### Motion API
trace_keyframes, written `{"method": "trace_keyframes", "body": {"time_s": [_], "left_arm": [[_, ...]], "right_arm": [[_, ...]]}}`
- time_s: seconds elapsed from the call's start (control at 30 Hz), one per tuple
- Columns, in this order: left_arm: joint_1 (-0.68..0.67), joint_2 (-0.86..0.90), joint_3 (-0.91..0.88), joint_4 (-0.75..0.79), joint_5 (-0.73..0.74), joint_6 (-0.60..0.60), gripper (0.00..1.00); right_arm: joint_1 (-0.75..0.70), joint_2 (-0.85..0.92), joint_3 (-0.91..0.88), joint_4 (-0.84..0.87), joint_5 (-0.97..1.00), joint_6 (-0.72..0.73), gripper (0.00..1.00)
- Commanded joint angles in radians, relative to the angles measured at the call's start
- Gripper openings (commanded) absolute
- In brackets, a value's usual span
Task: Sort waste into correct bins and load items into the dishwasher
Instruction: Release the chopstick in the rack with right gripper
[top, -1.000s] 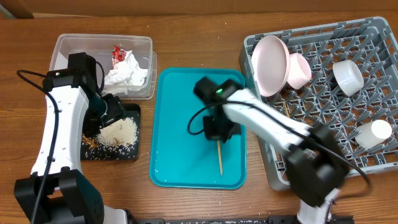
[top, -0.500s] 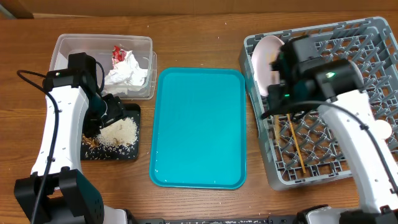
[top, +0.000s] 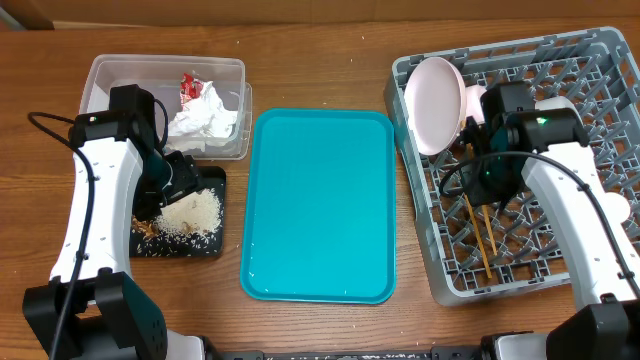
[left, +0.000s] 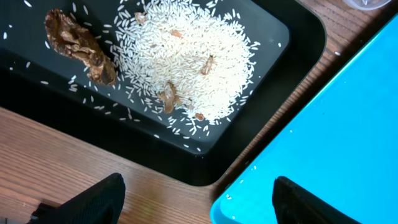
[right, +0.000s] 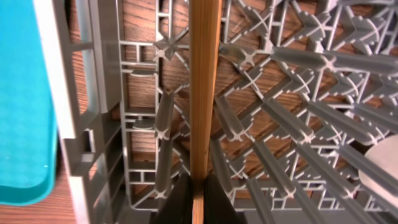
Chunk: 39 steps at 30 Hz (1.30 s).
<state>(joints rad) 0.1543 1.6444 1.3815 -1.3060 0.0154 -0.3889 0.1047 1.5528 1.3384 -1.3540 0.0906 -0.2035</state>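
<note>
Right now my right fingers (right: 176, 205) are clenched on a wooden chopstick (right: 204, 93). I hold it lengthwise, low over the grey rack (top: 600, 60), so that, as I judge it, it can settle along the grid beside the other chopstick (top: 486, 262) instead of slipping through. My left fingers (left: 93, 199) stand released above the black tray (left: 298, 43), where the rice (left: 186, 56) is heaped, out of the right arm's way.

Nothing legible in any view, no word, number or brand mark. The red shiny wrapper (top: 188, 88) in the clear tub (top: 100, 70), at ten o'clock overhead, is too small to read.
</note>
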Motion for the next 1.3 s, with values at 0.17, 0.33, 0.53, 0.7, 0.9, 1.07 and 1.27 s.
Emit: {"method": "trace_keyframes", "body": {"time_s": [0.17, 0.33, 0.53, 0.7, 0.9, 1.07, 1.27], "left_arm": [[-0.005, -0.008, -0.005, 0.001, 0.003, 0.012, 0.78], [-0.005, -0.008, -0.005, -0.001, 0.003, 0.012, 0.78], [-0.005, -0.008, -0.005, -0.002, 0.003, 0.012, 0.78], [-0.005, -0.008, -0.005, -0.003, 0.003, 0.012, 0.78], [-0.005, -0.008, -0.005, -0.003, 0.003, 0.012, 0.78], [-0.005, -0.008, -0.005, -0.003, 0.004, 0.013, 0.77], [-0.039, -0.01, 0.01, -0.004, 0.035, 0.098, 0.76]], "right_arm": [[-0.004, 0.002, -0.05, 0.027, 0.013, -0.058, 0.04], [-0.005, 0.002, -0.083, 0.047, 0.029, -0.053, 0.04], [-0.005, 0.002, -0.09, 0.067, 0.029, -0.051, 0.05], [-0.005, 0.002, -0.09, 0.069, 0.029, -0.051, 0.16], [-0.005, 0.002, -0.09, 0.069, 0.028, -0.051, 0.21], [-0.005, 0.002, -0.09, 0.075, -0.024, -0.051, 0.33], [-0.004, 0.002, -0.089, 0.11, -0.302, -0.051, 0.7]]}}
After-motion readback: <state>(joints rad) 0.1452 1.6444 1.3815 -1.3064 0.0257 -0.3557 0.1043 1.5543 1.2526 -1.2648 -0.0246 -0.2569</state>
